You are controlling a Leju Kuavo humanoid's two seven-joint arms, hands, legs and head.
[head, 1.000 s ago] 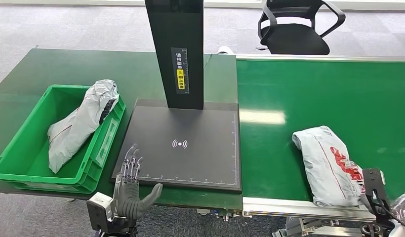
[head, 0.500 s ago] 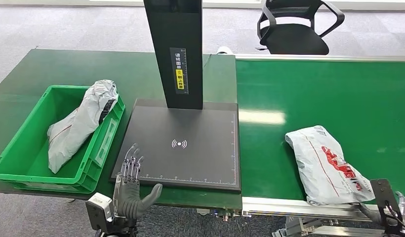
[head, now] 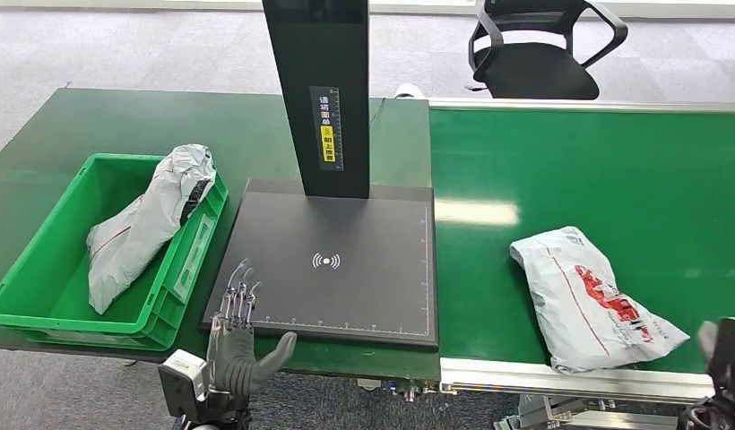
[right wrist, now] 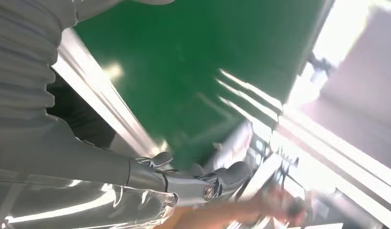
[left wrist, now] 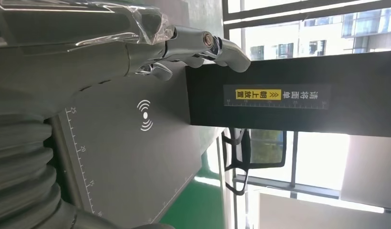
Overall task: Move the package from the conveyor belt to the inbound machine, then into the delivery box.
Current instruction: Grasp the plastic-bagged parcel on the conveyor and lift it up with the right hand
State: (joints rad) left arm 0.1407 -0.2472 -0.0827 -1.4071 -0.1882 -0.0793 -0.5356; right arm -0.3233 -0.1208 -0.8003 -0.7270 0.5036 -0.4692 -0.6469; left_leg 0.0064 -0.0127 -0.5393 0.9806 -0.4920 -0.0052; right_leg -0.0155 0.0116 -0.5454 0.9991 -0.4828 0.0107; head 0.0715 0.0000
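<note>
On the green conveyor belt (head: 597, 170), near its front edge, a crumpled white plastic package with red print (head: 590, 300) is to be grasped broadly by the empty, loosely spread right hand (right wrist: 184, 183), while the left hand (head: 237, 345) is held open-fingered beside the black scanning platform (head: 332, 264).

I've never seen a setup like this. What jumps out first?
A tall black scanner column rises from a flat black pad at the centre. Left of it, a bright green bin holds a grey parcel bag; to the right, a white bag with red print lies on the green conveyor belt. The robot's left hand hovers open at the pad's near edge.
</note>
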